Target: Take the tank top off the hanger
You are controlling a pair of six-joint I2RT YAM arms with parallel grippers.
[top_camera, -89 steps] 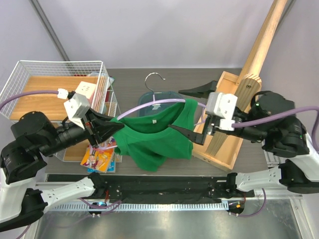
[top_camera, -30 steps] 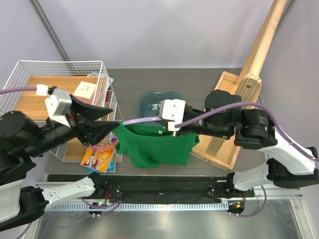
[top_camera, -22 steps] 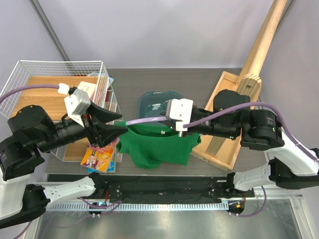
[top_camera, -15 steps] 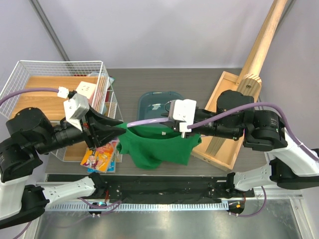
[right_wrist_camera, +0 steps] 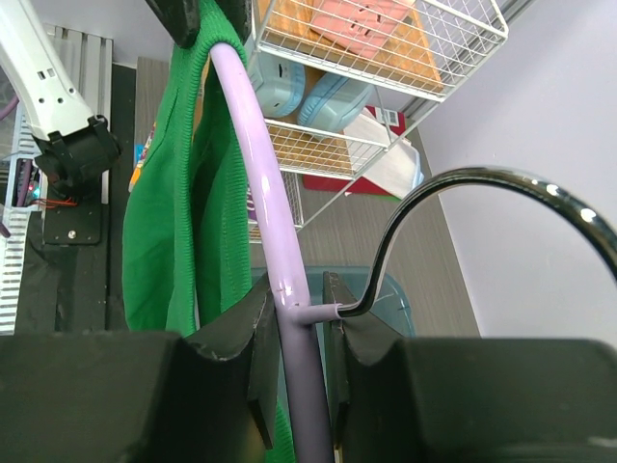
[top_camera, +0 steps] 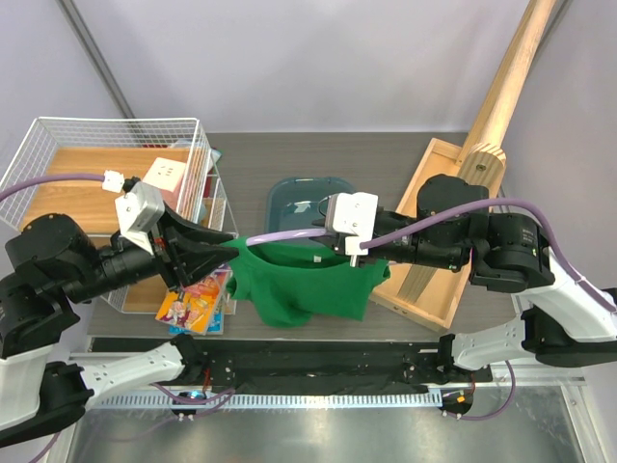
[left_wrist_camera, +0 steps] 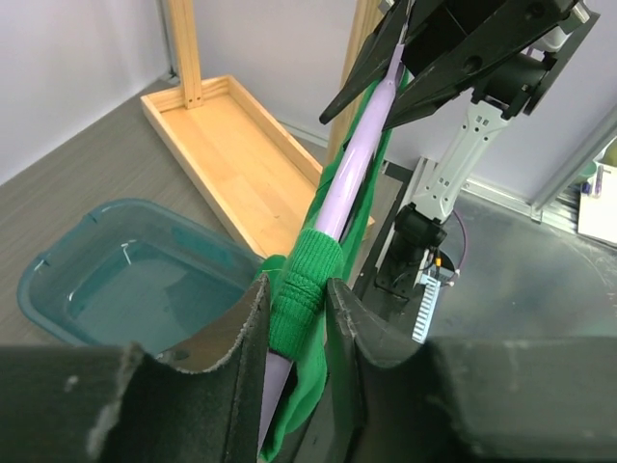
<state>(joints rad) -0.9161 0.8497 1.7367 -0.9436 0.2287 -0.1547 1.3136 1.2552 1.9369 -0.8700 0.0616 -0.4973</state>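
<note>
R gripper (right_wrist_camera: 294,318) is clamping hanger (right_wrist_camera: 253,145) centre; L gripper (left_wrist_camera: 294,299) seemingly pinching tank top (top_camera: 308,285) strap, left end; nxt: sliding strap off.

- Both of mine, left arm (top_camera: 58,265) and right arm (top_camera: 501,256), have bulky matte-black housings, rounded at the joints.
- The lower links (top_camera: 135,367) by the bases are smooth white shells.
- Each wrist carries a boxy white camera block (top_camera: 140,210).
- A lilac cable (top_camera: 482,204) runs along each arm to the wrist. The left one ends in a small white plug (top_camera: 114,179).
- The left gripper (left_wrist_camera: 296,289) has dark grey fingers (left_wrist_camera: 231,338) with rough, scuffed edges.
- The right gripper (right_wrist_camera: 297,289) looks the same: dark wedges tapering to thin tips.
</note>
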